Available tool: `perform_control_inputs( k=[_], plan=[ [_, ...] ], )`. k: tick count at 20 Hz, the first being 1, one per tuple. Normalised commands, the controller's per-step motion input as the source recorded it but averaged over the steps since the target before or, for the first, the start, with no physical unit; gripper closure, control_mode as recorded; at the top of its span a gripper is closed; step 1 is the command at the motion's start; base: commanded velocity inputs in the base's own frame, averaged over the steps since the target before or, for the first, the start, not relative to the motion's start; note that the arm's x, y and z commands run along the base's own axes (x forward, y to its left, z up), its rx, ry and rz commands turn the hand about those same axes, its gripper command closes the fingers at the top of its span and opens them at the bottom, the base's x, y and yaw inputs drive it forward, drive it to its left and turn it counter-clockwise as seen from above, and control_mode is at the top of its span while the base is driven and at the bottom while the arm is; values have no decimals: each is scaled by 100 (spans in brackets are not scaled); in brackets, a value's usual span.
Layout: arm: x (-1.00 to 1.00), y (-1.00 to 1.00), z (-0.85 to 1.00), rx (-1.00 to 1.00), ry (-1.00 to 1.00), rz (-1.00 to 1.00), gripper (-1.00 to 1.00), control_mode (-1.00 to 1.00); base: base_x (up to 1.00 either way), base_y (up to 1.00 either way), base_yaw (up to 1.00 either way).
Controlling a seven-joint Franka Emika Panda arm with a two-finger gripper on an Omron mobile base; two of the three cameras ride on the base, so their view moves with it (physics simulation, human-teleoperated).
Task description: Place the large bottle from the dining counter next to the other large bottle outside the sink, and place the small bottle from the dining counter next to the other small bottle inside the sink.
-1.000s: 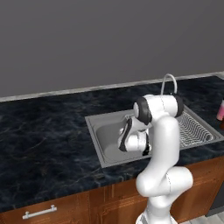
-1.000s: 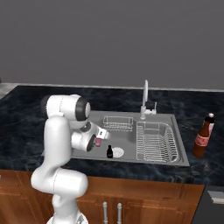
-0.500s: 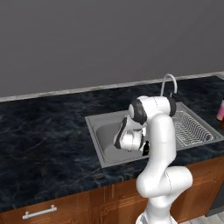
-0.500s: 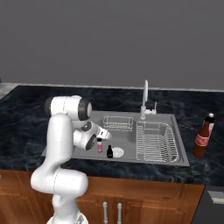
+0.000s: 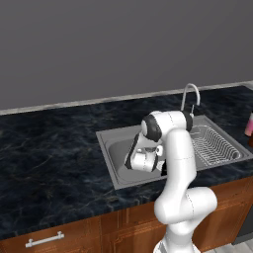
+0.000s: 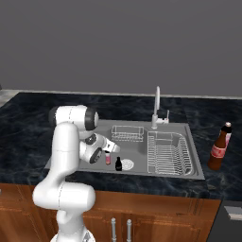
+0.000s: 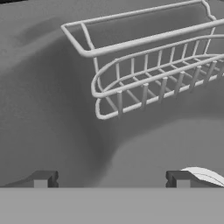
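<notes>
I have the gripper [image 7: 109, 177] spread apart beside the small bottle [image 6: 108, 158], which stands near the other small bottle [image 6: 118, 164] as required.

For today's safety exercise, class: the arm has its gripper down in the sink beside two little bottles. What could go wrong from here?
1. The gripper stands open right beside the small bottle; pulling away carelessly could tip it over.
2. The tiny black bottle stands close by, so a falling bottle or a sideways sweep might knock it too.
3. The wire basket lies just ahead of the gripper; moving forward could catch it.
</notes>
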Motion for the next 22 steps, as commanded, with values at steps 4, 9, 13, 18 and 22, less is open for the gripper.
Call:
perform_control_inputs(
  k=[4, 9, 13, 18, 22],
  plan=[
    [0, 0, 34, 4, -6, -2, -100, -100, 0, 0, 0],
    [-4, 0, 43, 13, -1, 0, -100, -100, 0, 0, 0],
    [-4, 0, 64, 15, 0, 0, -100, -100, 0, 0, 0],
    [-4, 0, 75, 11, 0, 0, -100, -100, 0, 0, 0],
    [-7, 0, 72, 0, 0, 0, -100, -100, 0, 0, 0]
  ],
)
